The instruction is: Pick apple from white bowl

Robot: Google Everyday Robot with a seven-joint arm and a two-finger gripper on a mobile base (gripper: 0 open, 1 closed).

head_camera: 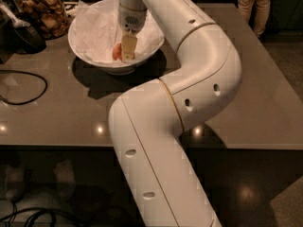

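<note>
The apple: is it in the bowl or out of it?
In: the apple is low inside the white bowl, against its paper lining, with the hand down beside it.

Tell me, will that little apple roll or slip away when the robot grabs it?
Being round, the apple probably rolls easily, though the crumpled paper lining the white bowl should slow it. Its skin looks smooth, so it may be slippery. The gripper is down in the bowl at the apple's side.

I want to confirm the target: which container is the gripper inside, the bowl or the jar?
The white bowl: the gripper hangs inside it, right beside the apple. The glass jar stands apart beside the bowl.
</note>
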